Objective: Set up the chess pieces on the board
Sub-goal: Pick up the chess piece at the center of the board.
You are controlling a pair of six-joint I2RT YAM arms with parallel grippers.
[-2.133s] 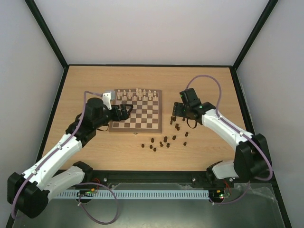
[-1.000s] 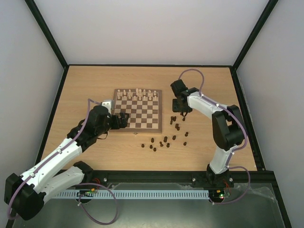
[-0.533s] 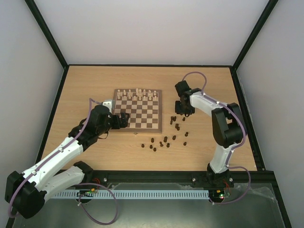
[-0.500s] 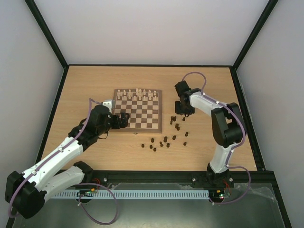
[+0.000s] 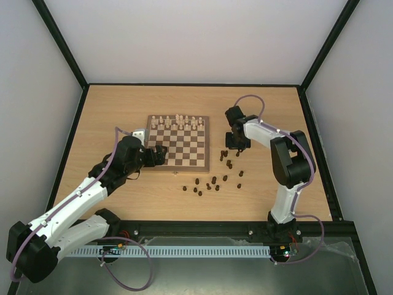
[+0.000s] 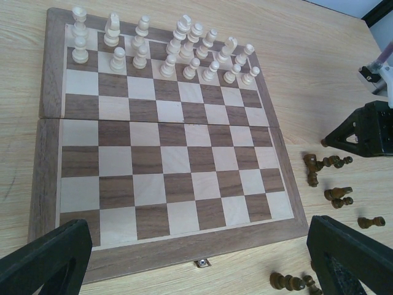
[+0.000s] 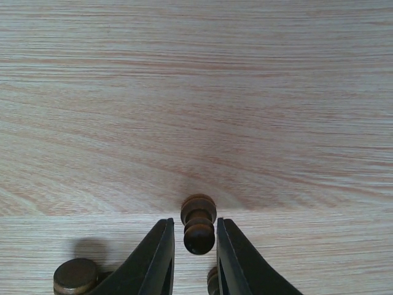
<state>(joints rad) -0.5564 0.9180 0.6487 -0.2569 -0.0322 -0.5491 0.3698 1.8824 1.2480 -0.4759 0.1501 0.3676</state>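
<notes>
Now that the right hand [image 7: 195,226] has narrowed around a dark pawn [image 7: 198,232] on the desk [image 7: 196,92] (gripped yet? I cannot tell), lifting seems next; left hand [image 6: 199,255] hangs wide.

The left arm [image 5: 83,193] stretches forward and inward from its base, and the left gripper [image 6: 196,255] tilts downward with its jaws spread wide. The right arm [image 5: 288,163] is folded steeply, with its forearm reaching in toward the centre. The right gripper [image 7: 195,246] points straight down, its fingers [image 7: 156,258] standing narrowly either side of a dark pawn [image 7: 198,224]; whether they pinch it cannot be told.
</notes>
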